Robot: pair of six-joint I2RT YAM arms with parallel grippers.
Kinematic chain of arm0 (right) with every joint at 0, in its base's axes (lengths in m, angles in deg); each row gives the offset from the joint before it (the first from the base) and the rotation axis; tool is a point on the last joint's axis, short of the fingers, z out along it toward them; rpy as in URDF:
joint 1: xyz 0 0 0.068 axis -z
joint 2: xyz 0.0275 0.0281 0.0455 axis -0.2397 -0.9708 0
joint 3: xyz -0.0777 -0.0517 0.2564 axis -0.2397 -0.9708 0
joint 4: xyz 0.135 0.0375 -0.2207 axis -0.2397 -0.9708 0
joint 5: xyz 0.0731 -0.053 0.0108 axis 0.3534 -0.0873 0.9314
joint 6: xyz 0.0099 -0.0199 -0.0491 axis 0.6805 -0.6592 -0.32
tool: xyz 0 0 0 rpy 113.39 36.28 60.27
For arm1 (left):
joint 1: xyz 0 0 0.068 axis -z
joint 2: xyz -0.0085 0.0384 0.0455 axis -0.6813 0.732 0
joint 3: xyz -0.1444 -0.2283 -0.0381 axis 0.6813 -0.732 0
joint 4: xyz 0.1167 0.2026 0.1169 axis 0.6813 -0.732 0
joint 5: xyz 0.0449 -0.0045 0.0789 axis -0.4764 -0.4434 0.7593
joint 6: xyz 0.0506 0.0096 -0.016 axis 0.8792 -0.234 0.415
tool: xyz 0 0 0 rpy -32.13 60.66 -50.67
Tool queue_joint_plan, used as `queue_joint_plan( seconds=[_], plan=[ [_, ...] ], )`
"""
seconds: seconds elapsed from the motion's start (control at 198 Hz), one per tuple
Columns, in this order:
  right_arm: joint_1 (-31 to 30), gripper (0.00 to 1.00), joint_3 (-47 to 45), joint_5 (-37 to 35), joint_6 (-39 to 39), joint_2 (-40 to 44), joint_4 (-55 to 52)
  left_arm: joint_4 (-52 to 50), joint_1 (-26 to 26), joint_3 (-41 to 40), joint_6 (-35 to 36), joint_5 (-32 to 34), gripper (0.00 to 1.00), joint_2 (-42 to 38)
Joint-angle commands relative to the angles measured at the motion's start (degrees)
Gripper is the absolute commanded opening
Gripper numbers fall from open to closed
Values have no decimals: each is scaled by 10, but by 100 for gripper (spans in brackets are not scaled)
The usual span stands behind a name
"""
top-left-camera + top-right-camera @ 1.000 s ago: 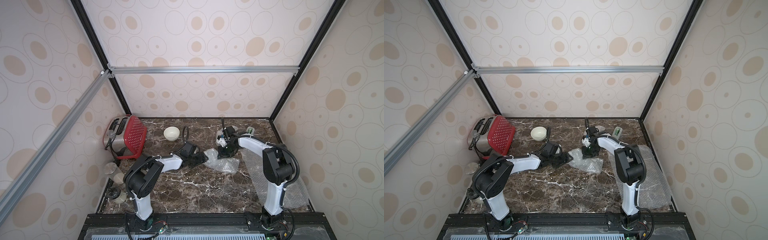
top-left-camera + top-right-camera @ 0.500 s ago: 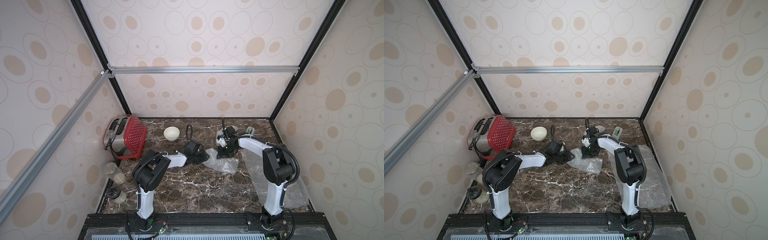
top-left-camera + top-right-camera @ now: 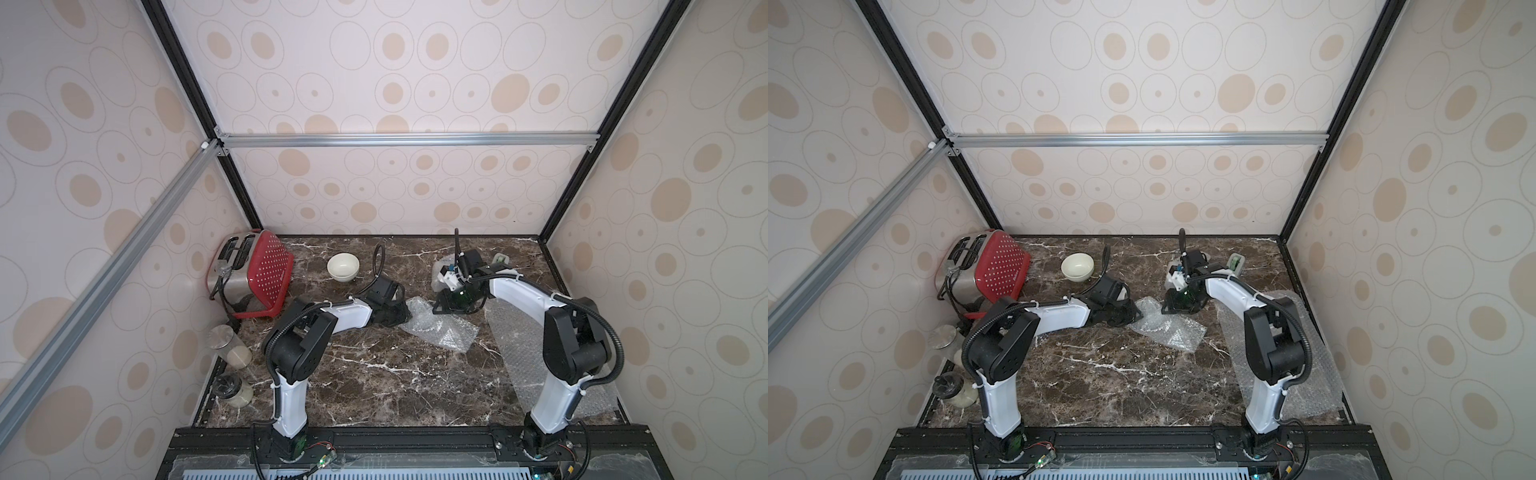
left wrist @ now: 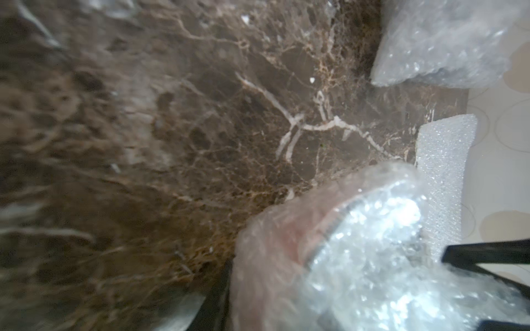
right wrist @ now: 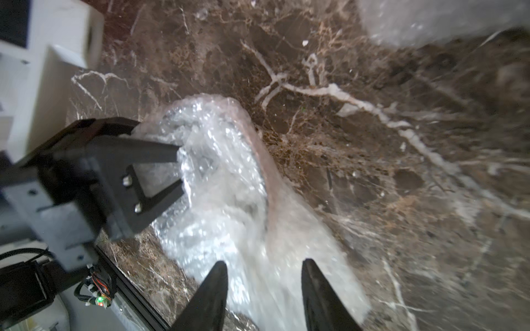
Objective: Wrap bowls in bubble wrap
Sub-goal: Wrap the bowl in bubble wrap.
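A crumpled bubble wrap bundle lies mid-table in both top views. A round rim shows through it in the left wrist view. My left gripper sits at its left end, and its jaws press in on the bubble wrap from both sides. My right gripper hovers open over the wrap's back edge, near the middle, its black fingertips apart and holding nothing. A plain cream bowl stands bare at the back left. A flat bubble wrap sheet lies along the right side.
A red toaster stands in the back left corner, with two glass jars along the left wall. A tape dispenser is at the back right. Another cloudy wrap bundle and a white foam piece lie near the back wall.
My left gripper has swung in to the wrap's left end and closed on it. My right gripper, shut on the wrap before, has opened.
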Motion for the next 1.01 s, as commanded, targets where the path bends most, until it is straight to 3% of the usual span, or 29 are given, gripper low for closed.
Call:
queue_joint_plan(
  seconds=[0.0,0.41,0.749,0.815,0.901,1.007],
  plan=[
    [15,49,-19,11,-2,47,-12,-80,-28,-1,41,16,33,-13],
    [75,53,-181,34,29,155,44,-52,-46,-26,31,-7,34,-14],
    [77,52,-224,68,47,125,103,-47,-47,-25,28,-11,34,-16],
    [77,46,-225,83,53,117,116,-45,-46,-26,26,-12,34,-17],
    [76,24,-223,89,55,113,121,-44,-46,-27,27,-12,34,-17],
    [77,12,-216,94,50,118,111,-46,-46,-29,28,-11,34,-18]
  ],
)
